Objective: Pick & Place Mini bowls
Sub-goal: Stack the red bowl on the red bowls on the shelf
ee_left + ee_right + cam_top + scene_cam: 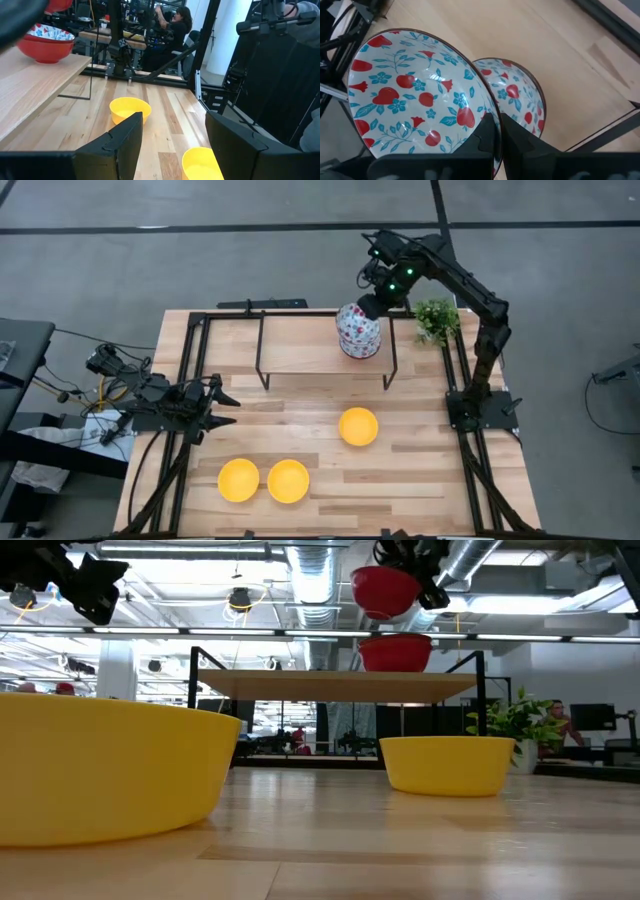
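While two yellow bowls (263, 480) sit side by side at the near edge of the surface (420, 480), the third yellow bowl (358, 426) lies apart toward the middle. Left claw (225, 407) waits spread open at the left side, holding nothing. Farther back, the right claw (368, 306) pinches the rim of a floral bowl (415, 95), lifted over another floral bowl (517, 100) on the raised shelf (300, 340), green plant (437, 319) alongside.
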